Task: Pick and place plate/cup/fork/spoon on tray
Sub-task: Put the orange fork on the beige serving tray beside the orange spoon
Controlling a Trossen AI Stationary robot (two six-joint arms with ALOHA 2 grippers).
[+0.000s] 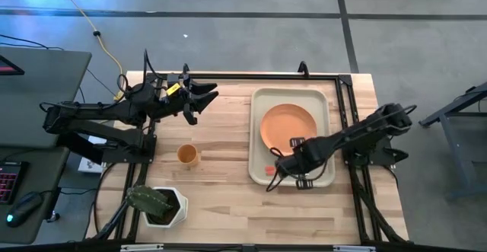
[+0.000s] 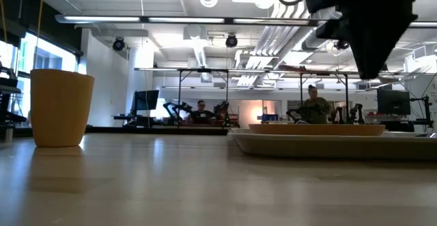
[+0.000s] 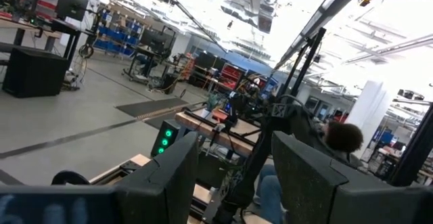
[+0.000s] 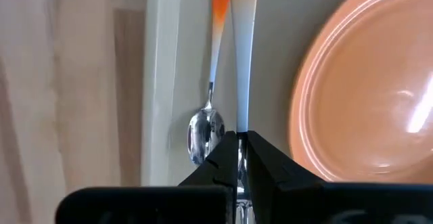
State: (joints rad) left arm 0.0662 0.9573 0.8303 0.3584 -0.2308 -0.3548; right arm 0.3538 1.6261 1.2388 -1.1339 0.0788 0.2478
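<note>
Looking down from above, you see the left arm waiting at the upper left of the frame, its left gripper (image 1: 199, 103) raised off the table with the fingers spread apart and holding nothing. Just below it, left of centre, the cup (image 1: 188, 155) stands upright on bare wood, well apart from everything else. At the lower left sits a white pot with a cactus (image 1: 158, 205), not part of the job.

Moving right, the tray (image 1: 260, 103) lies right of centre with its long side running top to bottom. The plate (image 1: 283, 122) already rests in its upper half. The right arm reaches in from the right edge, and the right gripper (image 1: 280, 165) hovers low over the tray's lower left corner.

In the right wrist view, its fingers are pinched on the fork (image 4: 241, 55), gripping it near the metal end so the orange handle points straight away from the gripper. The spoon (image 4: 206, 132) lies on the tray just beside it, parallel, near the tray's rim, with the plate close on the other side.

Judging from this, the fork needs only lowering and a release into the narrow strip between spoon and plate. The cup remains, and the left arm is much nearer to it, with nothing in the way.
</note>
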